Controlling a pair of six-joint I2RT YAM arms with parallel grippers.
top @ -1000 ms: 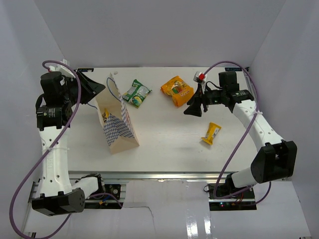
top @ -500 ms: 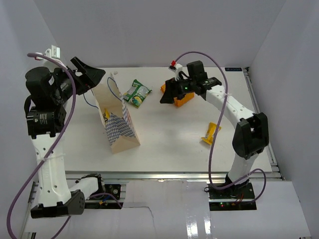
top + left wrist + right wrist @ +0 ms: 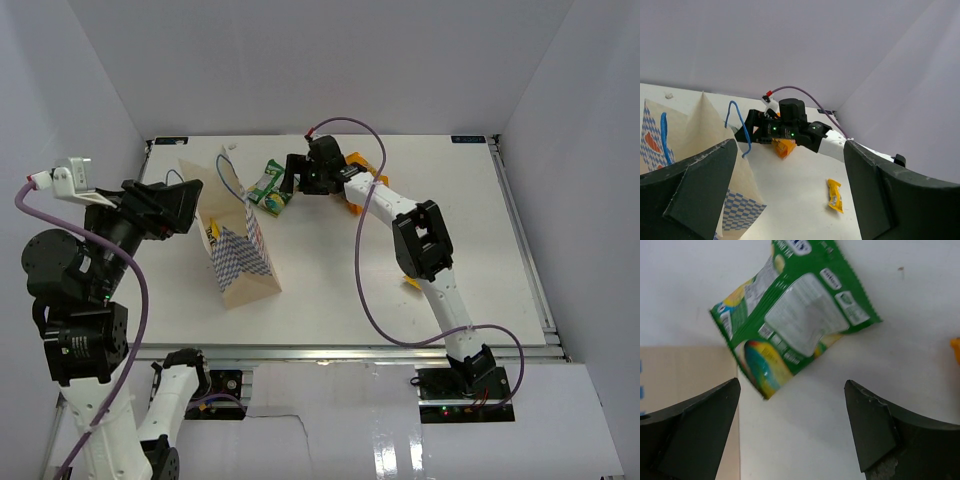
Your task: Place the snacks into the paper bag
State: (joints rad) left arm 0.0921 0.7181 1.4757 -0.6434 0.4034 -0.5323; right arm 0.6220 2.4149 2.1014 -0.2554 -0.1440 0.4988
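This is a robotics lab test cell. A white table [image 3: 330, 290] stands boxed in on three sides by plain pale panels [image 3: 330, 70]. A left arm [image 3: 75, 310] and a right arm [image 3: 440, 290], white and black, mount on an aluminium rail [image 3: 320, 356] at the near edge. Purple cables [image 3: 342, 121] loop off them, and lit electronics [image 3: 465, 405] sit at the right arm's base.

1. One tan kraft paper bag [image 3: 240, 265] with a blue-and-white zigzag side, standing on the table.
2. Two thin blue string handles [image 3: 663, 135] on that bag.
3. One green-and-white foil packet [image 3: 795, 320] on the table.
4. One puffy orange snack bag [image 3: 784, 148], partly hidden behind an arm.
5. One small yellow wrapper [image 3: 834, 195] on the table.
6. One yellow-and-dark packet [image 3: 212, 232] showing in the bag's mouth; any others inside cannot be seen.
7. Two white robot arms with black joints: the left arm [image 3: 85, 340] and the right arm [image 3: 420, 237].
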